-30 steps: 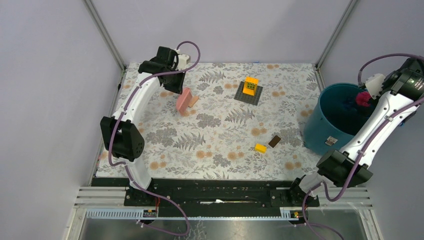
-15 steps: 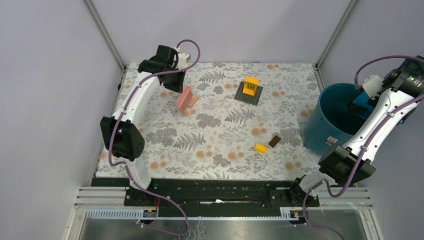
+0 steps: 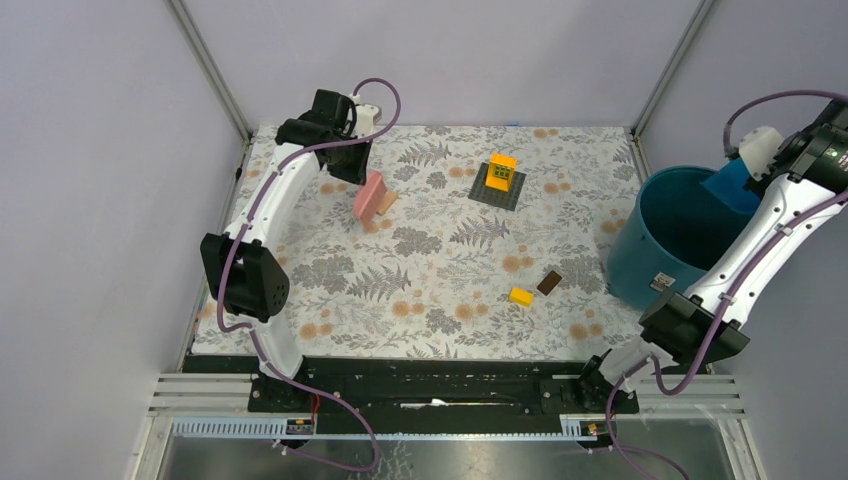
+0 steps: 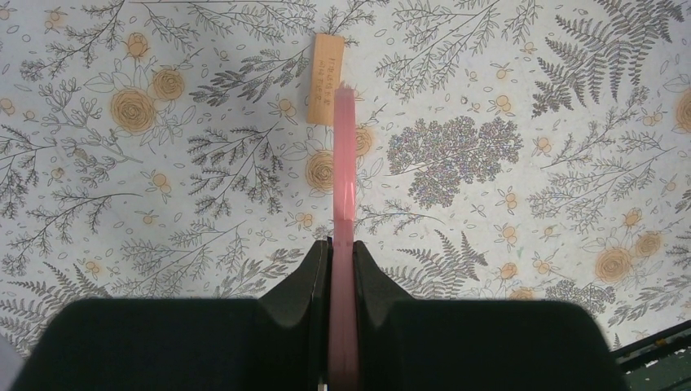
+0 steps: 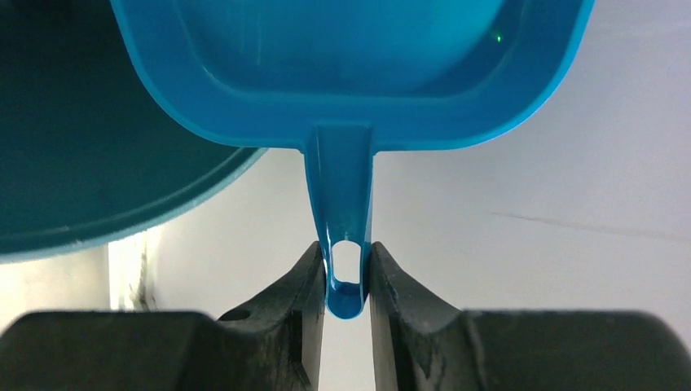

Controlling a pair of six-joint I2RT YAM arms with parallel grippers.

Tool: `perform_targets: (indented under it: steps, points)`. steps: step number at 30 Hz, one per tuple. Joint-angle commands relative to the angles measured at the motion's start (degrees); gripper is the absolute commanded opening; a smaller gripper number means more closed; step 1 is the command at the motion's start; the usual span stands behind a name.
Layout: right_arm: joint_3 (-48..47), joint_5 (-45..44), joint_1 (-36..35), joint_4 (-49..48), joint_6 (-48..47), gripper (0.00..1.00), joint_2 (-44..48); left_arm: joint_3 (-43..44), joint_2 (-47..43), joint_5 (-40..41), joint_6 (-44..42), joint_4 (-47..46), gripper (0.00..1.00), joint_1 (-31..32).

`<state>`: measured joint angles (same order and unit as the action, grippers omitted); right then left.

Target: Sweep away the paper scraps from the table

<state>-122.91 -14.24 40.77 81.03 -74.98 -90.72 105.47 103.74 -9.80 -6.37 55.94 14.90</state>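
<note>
My left jaws clamp a pink brush (image 4: pixel 344 187); my right jaws pinch the dustpan (image 5: pixel 350 65) by its handle. I see no scraps on the desk (image 3: pixel 440 290). Light, soft paper wants pushing, not gripping.

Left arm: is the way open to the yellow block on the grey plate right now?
Probably yes: past the small wooden block, only bare table lies between. But the left hand is shut on a pink brush, so it could push the yellow block, not grip it.
</note>
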Motion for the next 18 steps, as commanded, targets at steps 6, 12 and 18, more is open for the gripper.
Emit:
perform_targets:
  steps: [6, 12, 18]
  points:
    - [-11.9, 16.9, 0.0, -0.2, 18.9, 0.00, -3.8, 2.2, -2.9, -2.7, 0.5, -1.6, 0.00, 0.0]
    - [-15.8, 31.4, -1.8, -5.6, 35.4, 0.00, -4.2, 2.0, -3.6, -3.8, 1.3, -1.7, 0.00, 0.0]
    - [-8.9, 36.1, -17.3, -13.9, 43.0, 0.00, 0.4, 2.6, -5.1, -10.7, 4.4, -3.0, 0.00, 0.0]
